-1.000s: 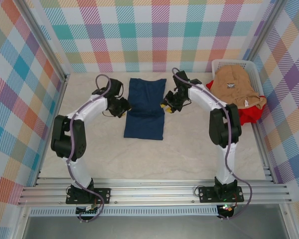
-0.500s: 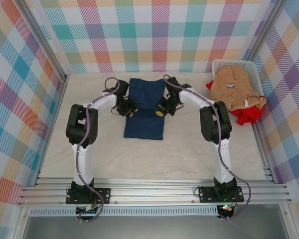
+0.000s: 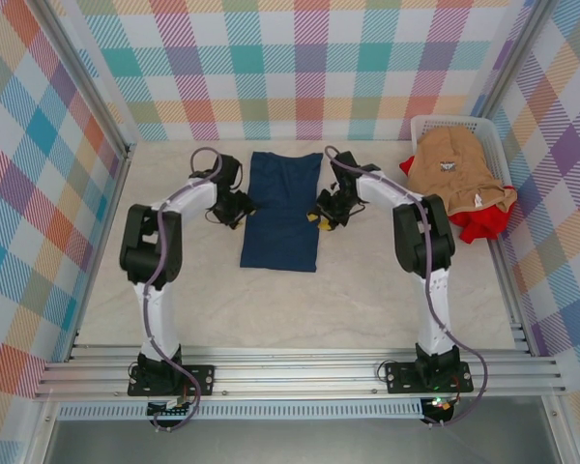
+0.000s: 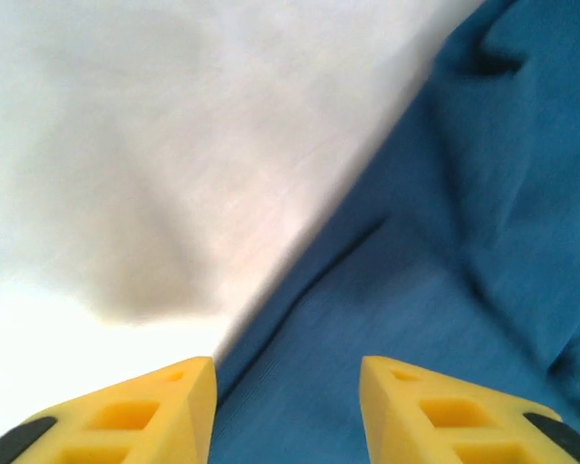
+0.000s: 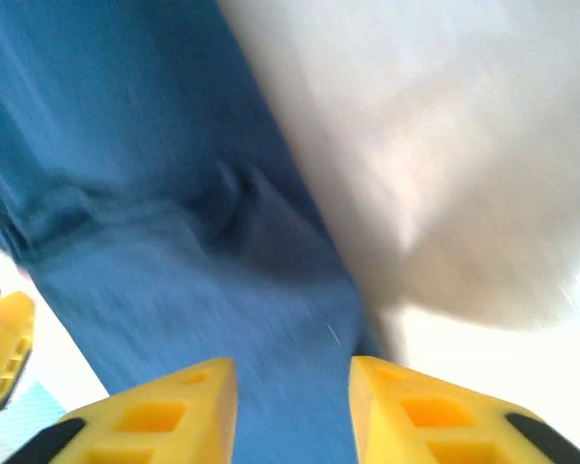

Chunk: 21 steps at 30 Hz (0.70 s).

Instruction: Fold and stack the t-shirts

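The folded navy blue cloth t-shirt (image 3: 282, 211) lies flat in the middle of the pale desk (image 3: 367, 290). The left gripper (image 3: 240, 207) is at its left edge and the right gripper (image 3: 321, 211) at its right edge. Both have their jaws spread and hold nothing. The tan cloth t-shirt (image 3: 456, 172) lies on the white plastic basket (image 3: 445, 123), over the bright red t-shirt (image 3: 478, 227).

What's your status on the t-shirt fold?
Left end effector open over left edge of navy t-shirt; right end effector open over its right edge. Navy t-shirt folded into a strip, flat. Tan t-shirt and red t-shirt piled at basket. Nothing blocking.
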Available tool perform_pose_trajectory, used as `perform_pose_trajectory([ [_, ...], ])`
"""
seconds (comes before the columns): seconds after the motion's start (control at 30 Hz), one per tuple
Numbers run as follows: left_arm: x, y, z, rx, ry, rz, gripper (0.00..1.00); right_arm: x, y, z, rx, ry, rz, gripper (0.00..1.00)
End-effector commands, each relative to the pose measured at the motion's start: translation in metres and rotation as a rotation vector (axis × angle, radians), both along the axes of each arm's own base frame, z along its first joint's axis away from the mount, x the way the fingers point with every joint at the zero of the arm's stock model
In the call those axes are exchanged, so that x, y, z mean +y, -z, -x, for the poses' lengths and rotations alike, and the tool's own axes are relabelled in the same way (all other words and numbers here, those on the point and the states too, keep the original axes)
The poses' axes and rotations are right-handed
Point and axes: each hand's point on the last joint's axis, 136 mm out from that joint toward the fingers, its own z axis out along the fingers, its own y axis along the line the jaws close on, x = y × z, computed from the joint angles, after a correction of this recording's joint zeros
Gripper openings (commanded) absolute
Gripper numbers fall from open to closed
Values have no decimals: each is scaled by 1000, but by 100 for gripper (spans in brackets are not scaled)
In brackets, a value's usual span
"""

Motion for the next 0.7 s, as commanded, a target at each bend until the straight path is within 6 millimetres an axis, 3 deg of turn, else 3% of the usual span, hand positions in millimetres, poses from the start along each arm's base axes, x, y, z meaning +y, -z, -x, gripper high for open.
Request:
perform_pose_trajectory([
  [0.0, 7, -28, 38, -34, 33, -16, 47, -1, -29, 34, -12, -12, -56, 42],
  [0.13, -23, -4, 93, 54, 207, 36, 51, 4, -22, 84, 76, -14, -65, 49],
  [0.27, -24, 22, 129, 166, 268, 18, 56, 18, -8, 109, 152, -12, -94, 54],
  [0.37, -30, 33, 133, 189, 270, 45, 56, 23, 6, 118, 200, -10, -86, 54],
  [0.5, -46, 38, 122, 188, 293, 63, 51, 27, 17, 123, 227, -9, -79, 53],
  [0.67, -60, 40, 108, 162, 301, 59, 19, 19, 27, 127, 242, -19, -18, 51],
])
